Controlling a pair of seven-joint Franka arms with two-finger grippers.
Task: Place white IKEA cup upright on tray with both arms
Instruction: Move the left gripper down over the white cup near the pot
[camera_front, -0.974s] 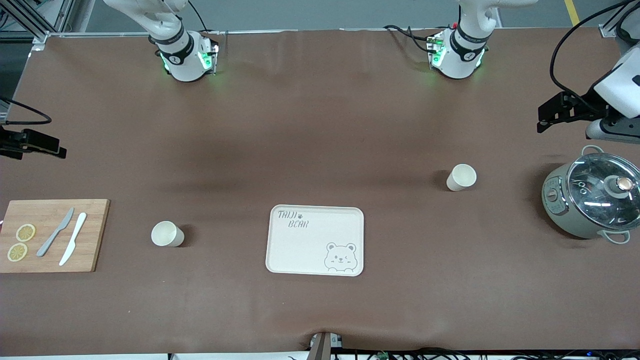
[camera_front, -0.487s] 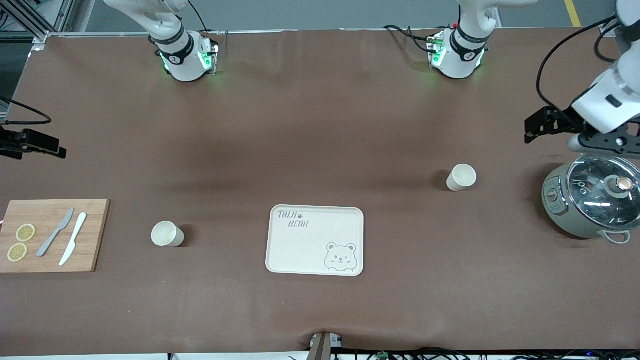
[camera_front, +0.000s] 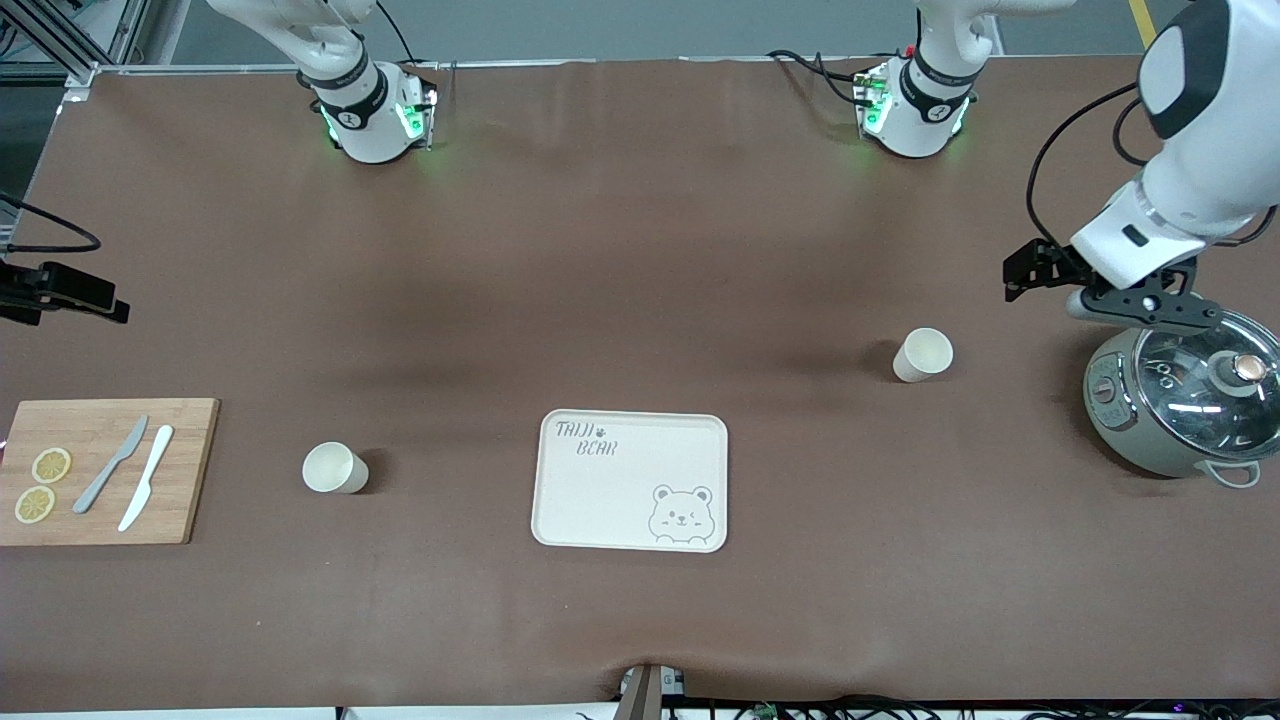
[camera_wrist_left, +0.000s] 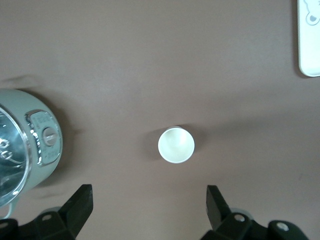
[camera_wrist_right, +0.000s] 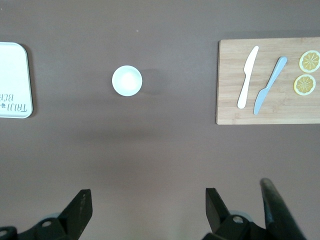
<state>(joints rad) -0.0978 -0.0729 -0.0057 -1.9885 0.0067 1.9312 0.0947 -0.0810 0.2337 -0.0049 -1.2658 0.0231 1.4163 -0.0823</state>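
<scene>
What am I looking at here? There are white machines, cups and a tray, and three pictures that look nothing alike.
These are two robot arms bolted along one edge of a brown table. The wide picture comes from a high camera facing them. The other two come from cameras on the arms' wrists, looking down past each arm's own black fingers.

The left gripper is open, over the table between a white cup and a grey-green cooker with a glass lid. The right gripper is also open, at the other end of the table; its arm waits.

A second cup stands nearer the front camera, between the cream bear tray and a wooden cutting board carrying two knives and two lemon slices.

Both cups stand upright. Nothing is held yet, and nothing is on the tray.
</scene>
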